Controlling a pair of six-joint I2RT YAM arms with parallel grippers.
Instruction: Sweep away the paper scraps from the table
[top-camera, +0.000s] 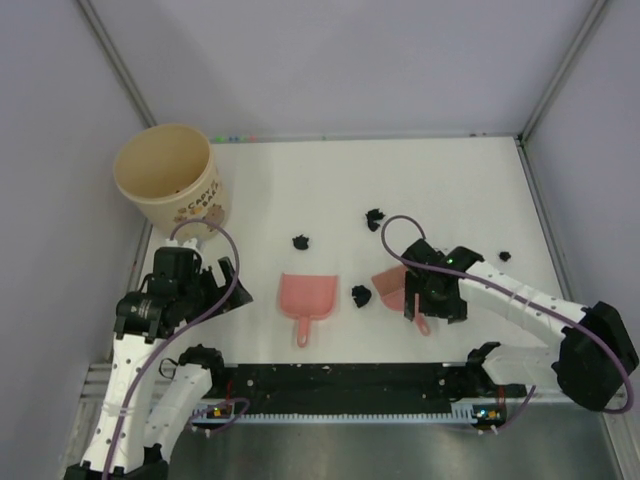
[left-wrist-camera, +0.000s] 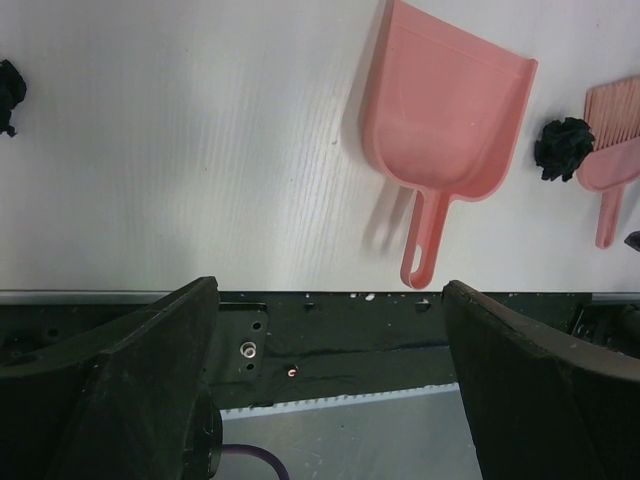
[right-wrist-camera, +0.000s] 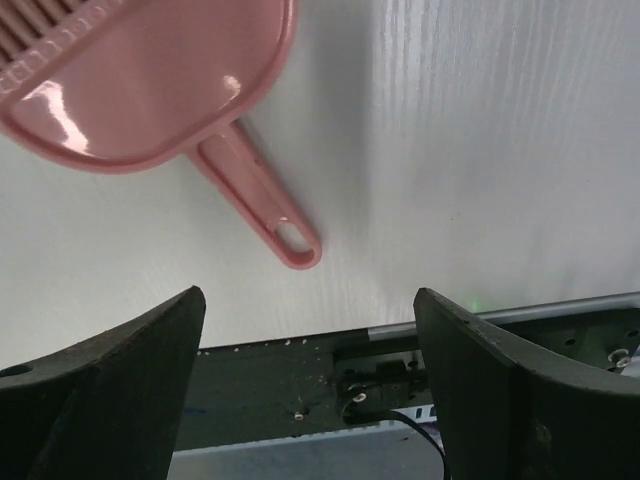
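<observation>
Several black paper scraps lie on the white table (top-camera: 450, 180): one (top-camera: 300, 241) behind the pink dustpan (top-camera: 308, 298), one (top-camera: 375, 217) further back, one (top-camera: 361, 295) between the dustpan and the pink brush (top-camera: 390, 285), one (top-camera: 505, 256) at the right. My right gripper (top-camera: 432, 308) is open and empty above the brush handle (right-wrist-camera: 262, 205); the brush head (right-wrist-camera: 150, 90) is at its view's top left. My left gripper (top-camera: 205, 278) is open and empty at the table's left. Its view shows the dustpan (left-wrist-camera: 445, 120), a scrap (left-wrist-camera: 565, 148) and the brush (left-wrist-camera: 615, 140).
A cream bin stands at the back left corner. A black strip (top-camera: 340, 380) runs along the near edge, just below both grippers' fingertips. Grey-lilac walls close in the left, back and right sides.
</observation>
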